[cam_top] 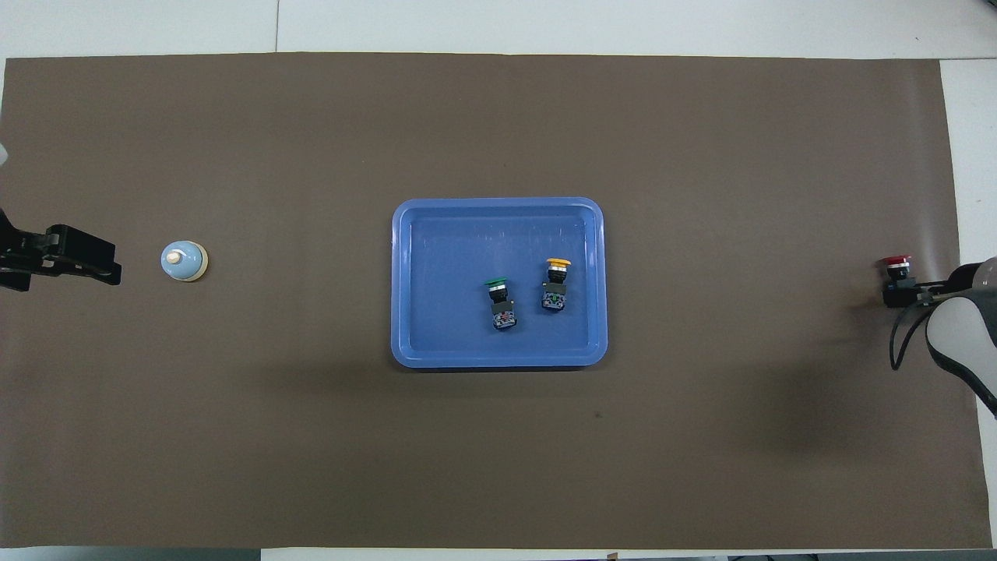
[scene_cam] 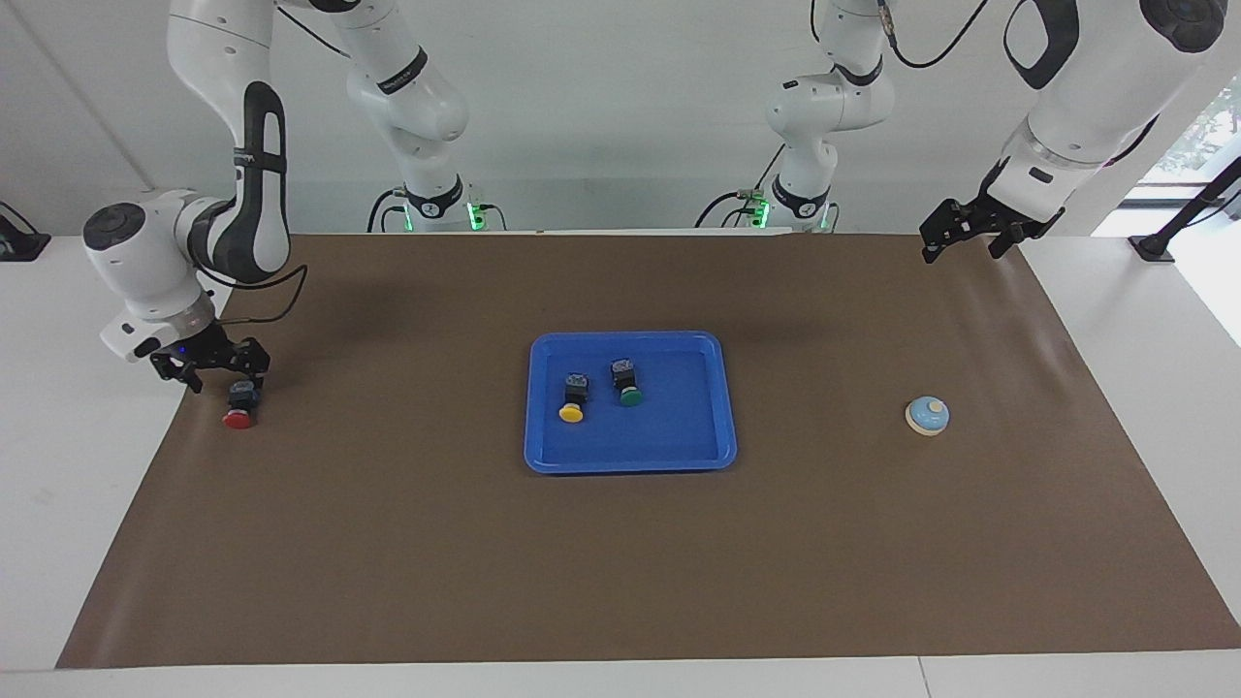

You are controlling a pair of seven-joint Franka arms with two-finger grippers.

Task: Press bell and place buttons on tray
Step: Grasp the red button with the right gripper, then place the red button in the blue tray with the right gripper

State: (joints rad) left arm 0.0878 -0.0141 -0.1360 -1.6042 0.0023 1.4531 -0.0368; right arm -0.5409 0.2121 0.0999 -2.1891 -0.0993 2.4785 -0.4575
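Two arms at a brown mat (scene_cam: 620, 543), with the last button not yet delivered. The right gripper (scene_cam: 215, 373) sits low at the right arm's end of the mat, directly at the red button (scene_cam: 238, 407); its fingers (scene_cam: 254, 361) flank the button's black body, but they have not closed on it, and the overhead view shows only the body meeting the gripper's tip. The button lies on its side with its red cap pointing away from the gripper, so the blocky body, the easier part to pinch, is what is presented to the fingers.

Well apart from this gripper, at mid-table, lies the blue tray (scene_cam: 543, 456), already holding the yellow button (scene_cam: 572, 399) and the green button (scene_cam: 627, 382). Both lie on their sides, close together, around the middle of the tray. The half farther from the robots is mostly bare, and this is judged the natural spot for the third button.

Nothing lies on the mat between the right gripper and the tray; the raised rim is the only obstacle, so a lift is probably required before the crossing.

The left gripper (scene_cam: 970, 231) waits raised above the mat at the left arm's end, fingers spread and empty. The bell (scene_cam: 928, 416) stands upright on the mat, well below and apart from it.
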